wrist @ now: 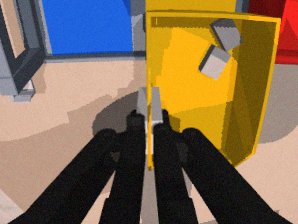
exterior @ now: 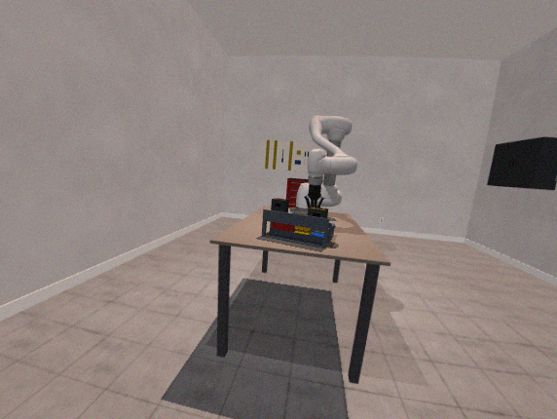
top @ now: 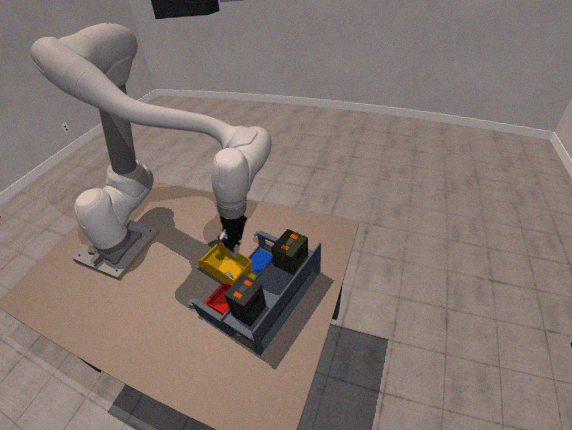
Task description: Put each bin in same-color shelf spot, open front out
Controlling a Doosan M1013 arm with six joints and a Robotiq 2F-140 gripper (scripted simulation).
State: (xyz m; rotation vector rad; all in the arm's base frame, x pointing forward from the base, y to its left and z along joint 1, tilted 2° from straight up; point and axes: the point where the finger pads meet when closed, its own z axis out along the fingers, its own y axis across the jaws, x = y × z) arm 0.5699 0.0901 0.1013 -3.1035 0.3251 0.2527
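The yellow bin (top: 212, 259) (wrist: 192, 95) is in front of the shelf (top: 274, 278) (exterior: 297, 217), off the table, with two grey parts inside. My gripper (top: 233, 251) (wrist: 149, 100) is shut on its side wall, on the side toward the blue mark. In the wrist view the bin's far end overlaps the shelf's front lip (wrist: 100, 58). The yellow mark (wrist: 190, 5) shows just beyond that end. A red bin (top: 218, 299) (wrist: 287, 37) sits in the shelf beside the yellow spot. The blue mark (top: 260, 260) (wrist: 90, 25) lies bare. No blue bin is seen.
Two dark cases with orange latches stand on top of the shelf: a green one (top: 291, 252) above the blue side and a grey one (top: 245, 300) above the red side. The shelf's side post (wrist: 31, 50) stands left of the blue mark in the wrist view.
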